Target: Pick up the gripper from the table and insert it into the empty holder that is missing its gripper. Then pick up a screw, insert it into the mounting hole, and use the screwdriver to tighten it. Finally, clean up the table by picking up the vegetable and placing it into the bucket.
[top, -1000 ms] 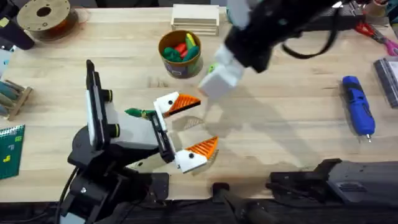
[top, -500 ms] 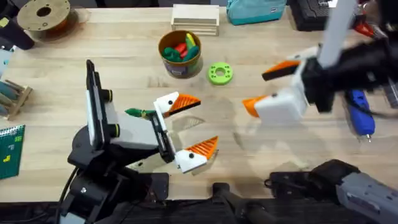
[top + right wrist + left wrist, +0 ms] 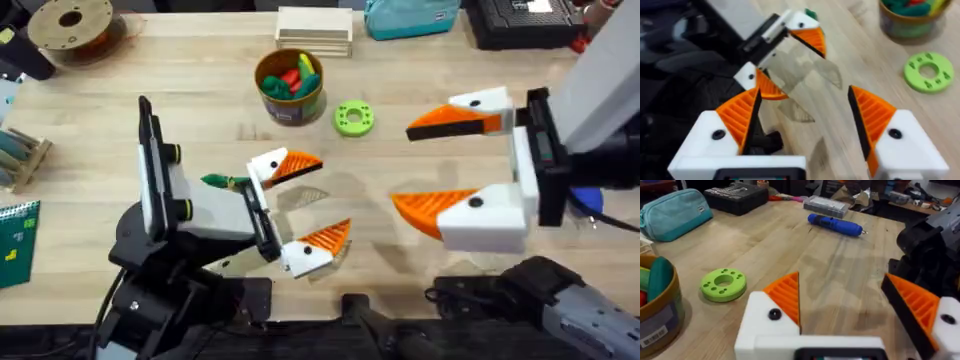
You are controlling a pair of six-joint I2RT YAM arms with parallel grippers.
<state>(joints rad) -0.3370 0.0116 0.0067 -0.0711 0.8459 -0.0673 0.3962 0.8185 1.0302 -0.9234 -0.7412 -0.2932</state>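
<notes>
My left gripper (image 3: pixel 312 203) rests open near the table's (image 3: pixel 200 70) front middle, nothing between its orange-tipped white fingers. A dark-green vegetable (image 3: pixel 216 181) lies on the wood just behind its far finger, also visible in the right wrist view as the vegetable (image 3: pixel 811 13). My right gripper (image 3: pixel 408 168) hovers open at the right, tips pointing left, holding nothing. The bucket (image 3: pixel 290 88) stands at the back middle with toy vegetables inside. The blue screwdriver (image 3: pixel 835 225) lies at the far right, mostly hidden behind the right gripper in the overhead view. The loose gripper, empty holder and screw are out of view.
A bright green disc (image 3: pixel 353 118) lies right of the bucket. A wooden block (image 3: pixel 314 30), teal pouch (image 3: pixel 410 18) and black case (image 3: pixel 525 20) line the back edge. A filament spool (image 3: pixel 70 25) sits back left. Bare wood lies between the two grippers.
The right arm swung from beside the bucket out to the right and toward the front, its gripper now open and facing left. The left arm and vegetable have not moved.
</notes>
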